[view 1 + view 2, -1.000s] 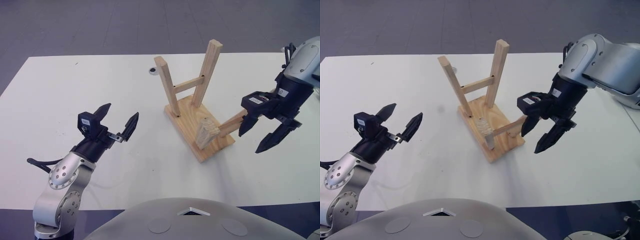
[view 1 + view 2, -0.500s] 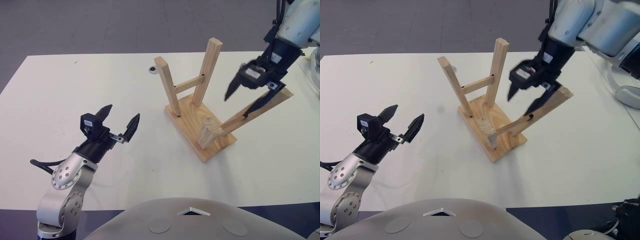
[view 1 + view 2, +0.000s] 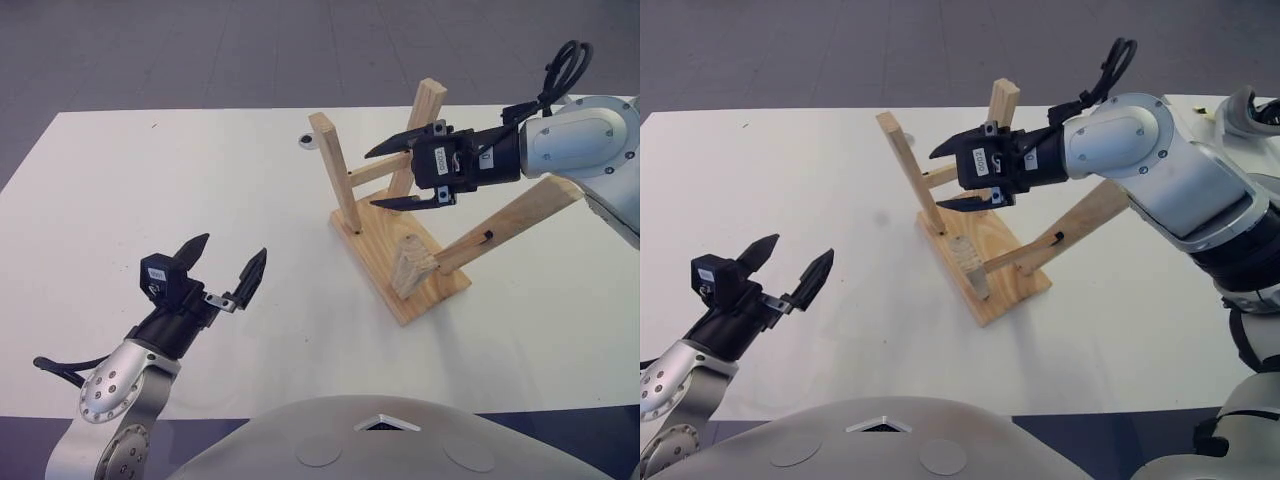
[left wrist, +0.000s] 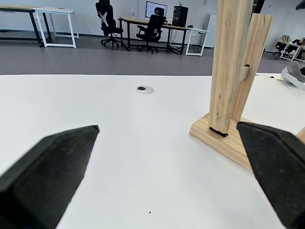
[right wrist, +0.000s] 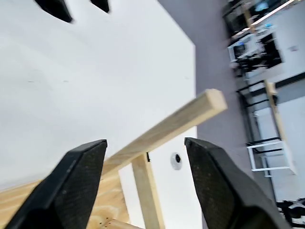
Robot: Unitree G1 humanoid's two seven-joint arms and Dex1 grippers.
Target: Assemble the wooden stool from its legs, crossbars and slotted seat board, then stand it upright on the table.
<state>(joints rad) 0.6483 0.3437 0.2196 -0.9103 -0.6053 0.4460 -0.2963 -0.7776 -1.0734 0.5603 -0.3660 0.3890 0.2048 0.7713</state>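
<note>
The right hand (image 3: 372, 178) covers the middle of the far leg (image 3: 428, 100) and the end of the crossbar (image 3: 372, 170) that joins it to the near leg (image 3: 335, 175). Its fingers are spread, one above that crossbar and one below. We cannot tell whether they touch wood.

The stool (image 3: 375, 235) lies upside down near the middle of the worktop (image 3: 150, 200), with its seat board (image 3: 425, 295) flat. We cannot make out the board's slots.

We count four legs. Two stand upright on the board. A third (image 3: 408, 262) points toward us, too foreshortened to judge how it seats. The fourth (image 3: 520, 212) slants out to the right, its far end behind the right arm. We count two crossbars; the second (image 3: 1012, 258) runs between the third and fourth legs.

The left hand (image 3: 230, 250) hovers over the worktop, well apart from the stool. It is spread wide and holds nothing. Its wrist view cuts off the top of the nearer upright leg.

We also see one round grommet (image 3: 305, 140) in the worktop, behind the stool.
</note>
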